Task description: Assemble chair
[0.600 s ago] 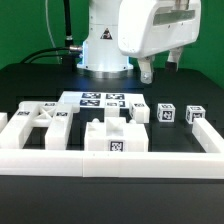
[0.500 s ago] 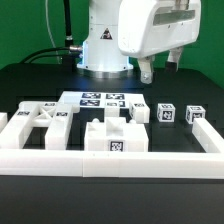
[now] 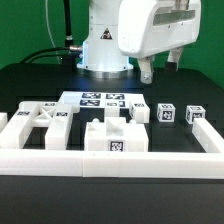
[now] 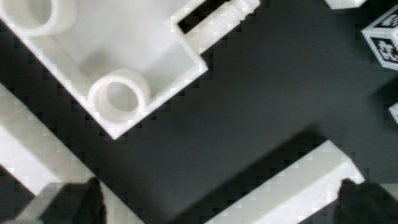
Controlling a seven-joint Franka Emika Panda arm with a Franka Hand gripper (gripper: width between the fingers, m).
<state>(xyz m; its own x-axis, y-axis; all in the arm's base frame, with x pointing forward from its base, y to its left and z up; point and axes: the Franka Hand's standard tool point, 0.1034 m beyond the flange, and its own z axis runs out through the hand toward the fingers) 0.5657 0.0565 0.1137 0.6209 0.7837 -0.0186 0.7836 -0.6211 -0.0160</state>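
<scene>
Empty gripper (image 3: 161,68), jaws wide apart, hangs over far side of matte black table (image 3: 35,80); chair parts (image 3: 113,135), chunky smooth white blocks with square tags, lie near, just beyond long white rail (image 3: 100,160)

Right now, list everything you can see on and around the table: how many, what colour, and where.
cut-out panel: one, white, the exterior view's left, behind the rail
chunky tagged pieces: at least one, white, centre, against the rail
small tagged blocks: three, white, in a row at the exterior view's right
marker board: one, white with black tags, flat, mid-table
border rail: one, white, along the front and both sides
table: one, black
cables: black, back left; count unclear
arm base: one, white, back centre
gripper: one, open, empty, above the table
</scene>
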